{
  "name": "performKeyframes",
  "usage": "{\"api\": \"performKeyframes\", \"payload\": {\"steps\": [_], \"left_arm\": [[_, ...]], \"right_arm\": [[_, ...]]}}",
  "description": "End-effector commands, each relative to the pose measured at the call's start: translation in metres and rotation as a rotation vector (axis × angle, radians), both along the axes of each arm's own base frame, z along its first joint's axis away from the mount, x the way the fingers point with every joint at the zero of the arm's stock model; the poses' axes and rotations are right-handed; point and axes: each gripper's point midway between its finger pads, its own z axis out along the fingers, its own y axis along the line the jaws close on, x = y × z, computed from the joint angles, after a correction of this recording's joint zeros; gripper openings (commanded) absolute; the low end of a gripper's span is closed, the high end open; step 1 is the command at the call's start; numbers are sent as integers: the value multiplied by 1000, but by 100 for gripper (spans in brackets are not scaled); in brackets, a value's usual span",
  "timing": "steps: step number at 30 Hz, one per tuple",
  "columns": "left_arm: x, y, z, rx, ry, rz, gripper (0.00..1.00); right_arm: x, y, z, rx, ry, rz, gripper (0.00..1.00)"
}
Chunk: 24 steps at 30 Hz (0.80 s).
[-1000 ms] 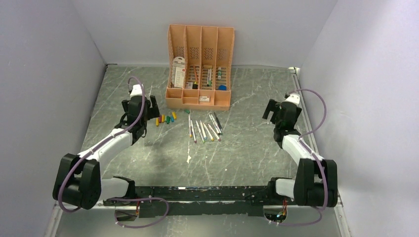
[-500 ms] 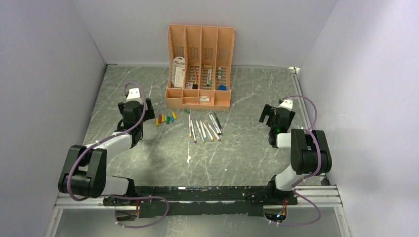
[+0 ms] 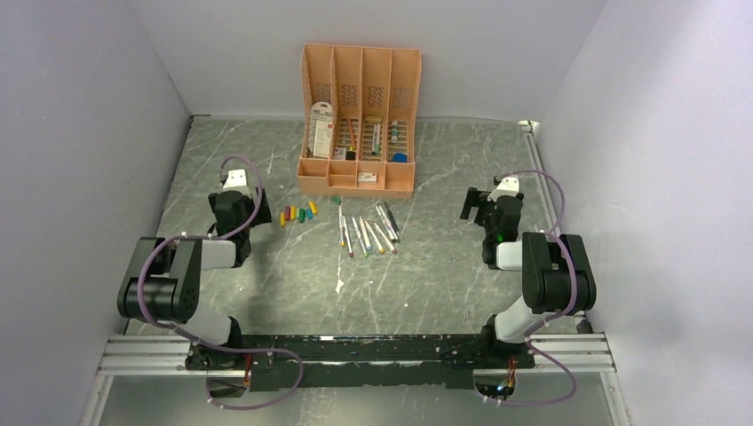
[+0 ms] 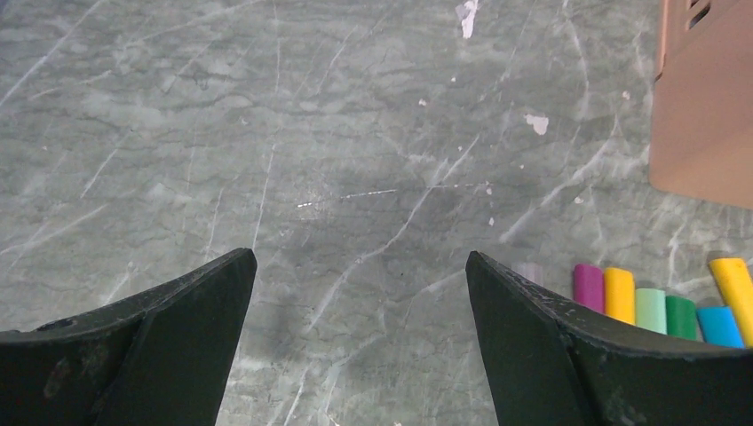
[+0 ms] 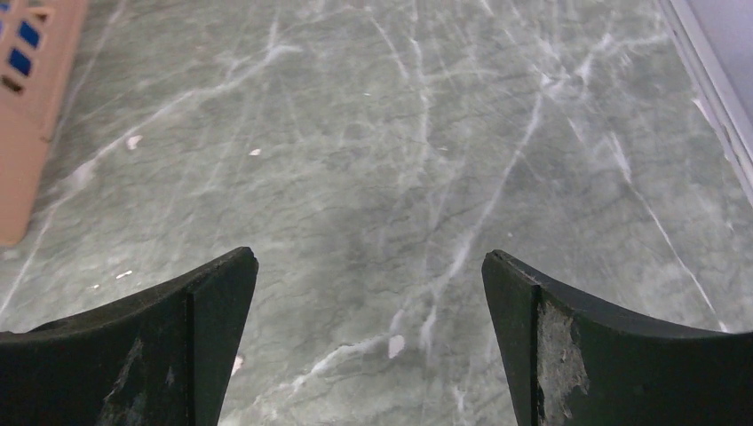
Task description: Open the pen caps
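Landmark: peach organiser (image 3: 360, 115), standing at the far middle of the bench (image 3: 444, 275).

Left hand (image 4: 358, 257): left of the organiser and nearer than its front face, over bare bench. Jaws spread wide, nothing between them, nothing touched. Arm folded back on itself.

Caps (image 3: 297, 214): short slanting row flat on the bench, just in front of the organiser's left front corner. They lie side by side, touching or nearly so. In the left wrist view they sit at the lower right edge, past the hand's right finger and clear of it. The purple cap (image 4: 587, 286) comes first, then orange-yellow, pale green, green and blue. A longer yellow cap (image 4: 735, 284) lies tilted at the far end. None is in either hand.

Green bit (image 3: 337, 201): alone, just in front of the organiser's middle. Too small to tell whether it is a cap.

Pens (image 3: 366, 232): loose fan lying flat in front of the organiser's middle and right half, nearer than the caps. Pale barrels, coloured ends, roughly seven or eight. Cannot tell whether any carries a cap.

White fleck (image 3: 340, 286): on the bench, farther forward of the organiser than the pens.

Right hand (image 5: 368, 256): well right of the organiser, nearer than its front, over bare bench. Jaws wide apart, holding nothing, well apart from the pens.
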Motion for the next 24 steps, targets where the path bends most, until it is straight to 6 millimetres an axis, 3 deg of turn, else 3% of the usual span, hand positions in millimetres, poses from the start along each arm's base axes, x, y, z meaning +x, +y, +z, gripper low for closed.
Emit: {"api": "performKeyframes", "payload": {"steps": [1, 5, 24], "left_arm": [[13, -2, 13, 3, -66, -35, 99], [7, -2, 15, 31, -99, -55, 100], [20, -6, 6, 56, -100, -114, 100]], "right_arm": [[-3, 16, 11, -46, -84, 101, 100], [-25, 10, 19, -48, -206, 39, 100], [-18, 20, 14, -65, -168, 109, 100]]}}
